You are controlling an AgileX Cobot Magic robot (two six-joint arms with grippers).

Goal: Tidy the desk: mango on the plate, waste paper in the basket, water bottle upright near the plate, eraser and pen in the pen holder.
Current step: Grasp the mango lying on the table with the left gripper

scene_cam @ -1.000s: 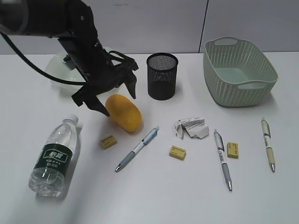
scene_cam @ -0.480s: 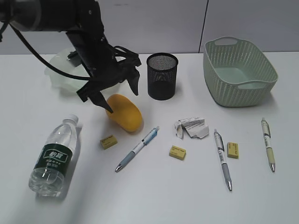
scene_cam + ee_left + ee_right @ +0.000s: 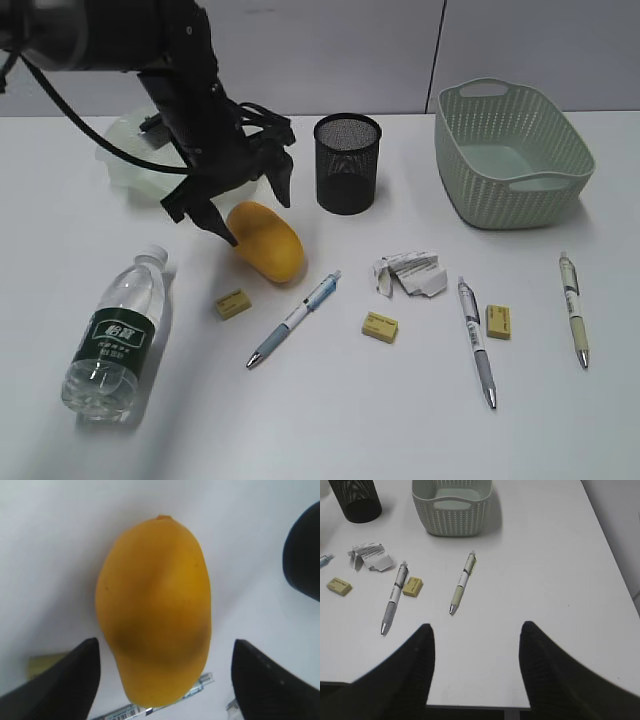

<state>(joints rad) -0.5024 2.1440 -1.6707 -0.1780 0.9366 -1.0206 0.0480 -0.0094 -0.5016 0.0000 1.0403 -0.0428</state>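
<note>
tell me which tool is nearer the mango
Left. The left tool hangs open right over the mango, a finger on each side. The right tool is open far off, over the table edge near the pens.

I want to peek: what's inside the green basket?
The basket looks empty: its bare pale floor shows in the exterior view. The near wall hides the front strip of the floor.
</note>
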